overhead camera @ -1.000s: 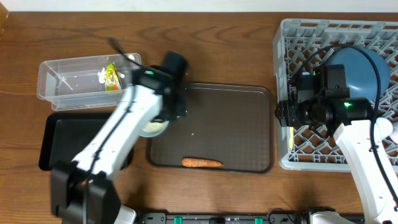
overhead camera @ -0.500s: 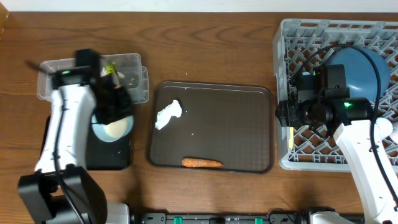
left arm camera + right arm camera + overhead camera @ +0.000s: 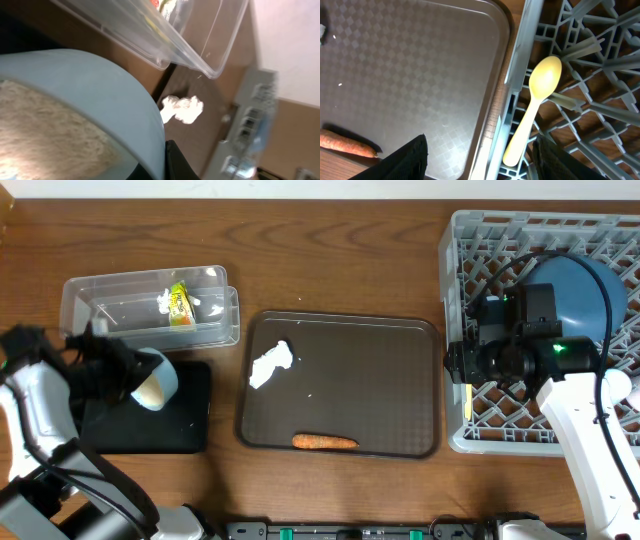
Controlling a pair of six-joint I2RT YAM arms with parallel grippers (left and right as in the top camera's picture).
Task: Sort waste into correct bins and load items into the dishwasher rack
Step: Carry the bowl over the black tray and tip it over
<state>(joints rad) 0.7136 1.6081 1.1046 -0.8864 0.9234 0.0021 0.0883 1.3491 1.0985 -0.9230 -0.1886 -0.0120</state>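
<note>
Left gripper (image 3: 128, 370) clamped on the rim of the light blue cup (image 3: 160, 372), which is tipped on its side above the black tray (image 3: 185, 425).

To empty it well, I judge the cup's mouth should stay over the black tray, clear of the clear tub (image 3: 100, 315) beside it, and tilt further, since the blurred left wrist view suggests a pale rice-like mass (image 3: 55, 130) clings inside. The right gripper (image 3: 480, 160) hangs with jaws apart, holding nothing, over the left edge of the dishwasher rack (image 3: 470, 240). That rack holds the dark blue plate (image 3: 575, 295) and the pale yellow spoon (image 3: 532, 107). On the brown tray (image 3: 380, 380) lie the carrot (image 3: 325, 442) and a tissue (image 3: 271, 365). The snack wrapper (image 3: 178, 302) sits in the tub.
</note>
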